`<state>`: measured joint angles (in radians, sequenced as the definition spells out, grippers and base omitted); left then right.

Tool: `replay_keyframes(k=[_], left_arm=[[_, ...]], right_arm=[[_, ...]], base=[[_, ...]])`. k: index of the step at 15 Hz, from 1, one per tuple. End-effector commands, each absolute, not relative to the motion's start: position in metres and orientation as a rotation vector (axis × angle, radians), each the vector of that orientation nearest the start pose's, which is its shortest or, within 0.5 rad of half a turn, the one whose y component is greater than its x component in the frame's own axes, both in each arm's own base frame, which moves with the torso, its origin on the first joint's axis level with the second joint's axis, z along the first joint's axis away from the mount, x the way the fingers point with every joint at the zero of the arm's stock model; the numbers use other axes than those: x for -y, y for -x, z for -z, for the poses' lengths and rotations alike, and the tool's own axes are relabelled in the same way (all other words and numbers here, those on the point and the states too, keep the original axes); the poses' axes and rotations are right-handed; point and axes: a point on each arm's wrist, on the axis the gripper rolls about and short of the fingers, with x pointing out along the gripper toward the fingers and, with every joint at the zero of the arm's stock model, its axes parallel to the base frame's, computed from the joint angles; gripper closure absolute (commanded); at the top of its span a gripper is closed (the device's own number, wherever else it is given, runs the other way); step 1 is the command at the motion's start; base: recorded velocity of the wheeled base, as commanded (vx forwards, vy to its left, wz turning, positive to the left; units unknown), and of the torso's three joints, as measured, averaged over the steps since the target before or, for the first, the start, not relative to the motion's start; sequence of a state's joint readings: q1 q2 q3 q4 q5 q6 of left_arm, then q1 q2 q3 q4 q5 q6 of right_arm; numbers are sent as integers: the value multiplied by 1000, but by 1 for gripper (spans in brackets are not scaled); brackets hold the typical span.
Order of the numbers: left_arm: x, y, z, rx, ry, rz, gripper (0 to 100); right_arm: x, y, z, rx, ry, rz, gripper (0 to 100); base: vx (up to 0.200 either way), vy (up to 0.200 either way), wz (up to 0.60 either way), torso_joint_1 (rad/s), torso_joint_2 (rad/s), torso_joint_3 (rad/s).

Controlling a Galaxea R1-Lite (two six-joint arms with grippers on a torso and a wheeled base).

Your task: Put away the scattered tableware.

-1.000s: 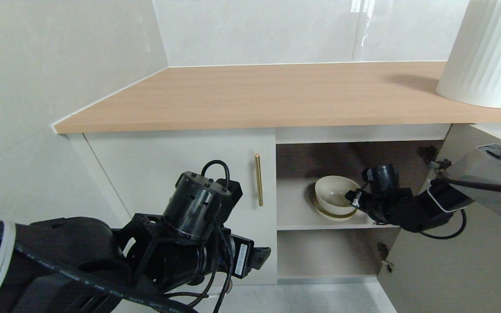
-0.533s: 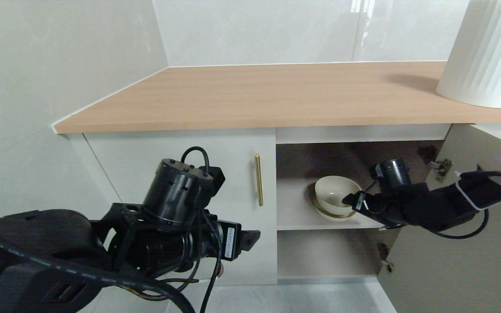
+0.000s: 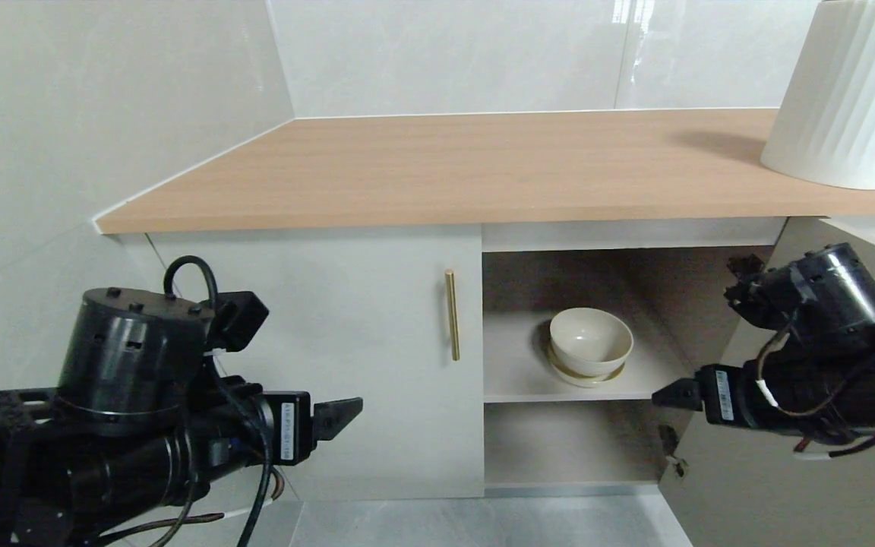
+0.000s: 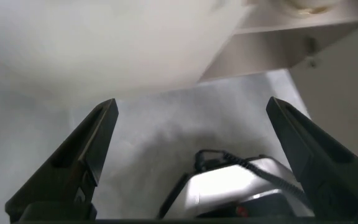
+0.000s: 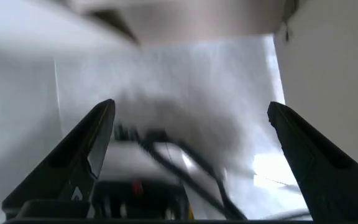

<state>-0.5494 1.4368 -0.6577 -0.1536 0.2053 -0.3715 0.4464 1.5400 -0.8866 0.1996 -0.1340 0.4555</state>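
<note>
Bowl stowing step looks finished. Left gripper sits low in front of the closed door, fingers wide apart, empty. Bowl stands upright on a shallow dish on the upper cabinet shelf. Right gripper is just outside the opening, fingers apart, empty. Open door far right; next move probably calls for swinging it shut.

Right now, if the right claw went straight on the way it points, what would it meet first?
Probably nothing near: the right claw points mostly down in front of the open cupboard, below the bowl. Farther along that line is the floor, though depth is unclear.
</note>
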Motion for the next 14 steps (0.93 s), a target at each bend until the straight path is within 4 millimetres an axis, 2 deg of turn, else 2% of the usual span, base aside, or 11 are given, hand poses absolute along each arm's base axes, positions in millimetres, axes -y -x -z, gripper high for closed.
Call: replay_keyframes(k=[1, 3, 5, 14], left_arm=[[103, -183, -168, -629, 154, 200, 0], [104, -185, -166, -637, 153, 194, 0], [104, -185, -167, -635, 157, 195, 0], [105, -186, -165, -644, 156, 194, 0]], right_arm=[[-93, -180, -193, -802, -175, -162, 0], [-91, -175, -195, -811, -160, -167, 0], [-100, -172, -190, -837, -130, -201, 0], [-99, -170, -187, -877, -112, -191, 0]], base=[[0, 0, 0, 0, 0, 0], [0, 0, 0, 0, 0, 0], [0, 0, 0, 0, 0, 0], [-200, 0, 0, 4, 2, 4]])
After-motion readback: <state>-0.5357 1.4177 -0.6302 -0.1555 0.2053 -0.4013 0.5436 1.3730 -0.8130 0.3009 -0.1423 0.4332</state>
